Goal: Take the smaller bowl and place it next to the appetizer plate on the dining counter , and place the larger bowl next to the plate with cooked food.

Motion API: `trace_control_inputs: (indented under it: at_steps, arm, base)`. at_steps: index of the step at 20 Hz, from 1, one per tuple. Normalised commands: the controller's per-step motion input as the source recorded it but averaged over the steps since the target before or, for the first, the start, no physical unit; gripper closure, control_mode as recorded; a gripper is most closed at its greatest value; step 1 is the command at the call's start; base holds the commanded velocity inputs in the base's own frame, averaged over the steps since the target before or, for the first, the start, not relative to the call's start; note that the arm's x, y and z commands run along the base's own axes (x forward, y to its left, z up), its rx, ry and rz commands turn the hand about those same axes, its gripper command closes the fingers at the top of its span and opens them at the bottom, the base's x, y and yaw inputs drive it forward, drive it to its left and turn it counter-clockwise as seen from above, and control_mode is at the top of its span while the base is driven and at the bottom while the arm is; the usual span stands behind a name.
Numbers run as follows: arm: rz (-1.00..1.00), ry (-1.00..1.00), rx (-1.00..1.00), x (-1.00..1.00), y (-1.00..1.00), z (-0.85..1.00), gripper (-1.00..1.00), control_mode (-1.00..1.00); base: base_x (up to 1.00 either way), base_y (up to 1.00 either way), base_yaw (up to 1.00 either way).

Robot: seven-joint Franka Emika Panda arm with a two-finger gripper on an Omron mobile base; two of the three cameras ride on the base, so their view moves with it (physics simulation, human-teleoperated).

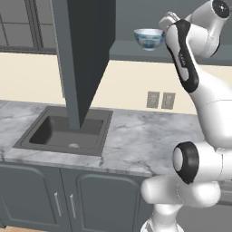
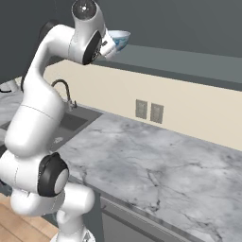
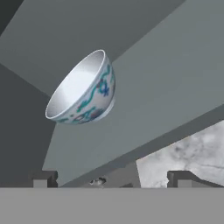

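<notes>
The smaller bowl point(image 1: 148, 38) point(image 2: 118, 38) point(image 3: 83, 89), white with a blue painted pattern, stands upright on a dark grey shelf point(image 1: 129, 50) point(image 2: 179, 59) point(image 3: 166, 74) above the counter. My gripper point(image 3: 112, 180) is open, raised to shelf height a short way in front of the bowl. It touches nothing, and its dark fingertips point(image 3: 43, 178) stand wide apart with nothing between them. The hand view is rolled, so the bowl looks tilted there. The larger bowl, the appetizer plate, the plate with cooked food and the dining counter are out of view.
Below the shelf runs a grey-veined marble counter point(image 1: 149, 140) point(image 2: 156, 165) with a dark sink point(image 1: 68, 131) and a faucet point(image 2: 64, 92). An open dark cabinet door point(image 1: 86, 54) hangs left of the bowl. Two wall outlets point(image 1: 161, 100) sit on the cream backsplash.
</notes>
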Motion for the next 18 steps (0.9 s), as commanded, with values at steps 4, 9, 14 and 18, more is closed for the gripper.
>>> trace_control_inputs:
  at_steps: [4, 9, 14, 18]
  arm:
    - [0.00, 0.02, 0.00, 0.57, 0.00, 0.06, -1.00, -1.00]
    - [0.00, 0.06, 0.00, 0.63, 0.00, 0.00, -1.00, -1.00]
    - [0.00, 0.02, 0.00, 0.61, -0.04, 0.00, -1.00, -1.00]
    - [0.00, 0.01, 0.00, 0.63, -0.17, -0.02, -1.00, -1.00]
  base:
    - [0.00, 0.00, 0.00]
    - [0.00, 0.00, 0.00]
    - [0.00, 0.00, 0.00]
    - [0.00, 0.00, 0.00]
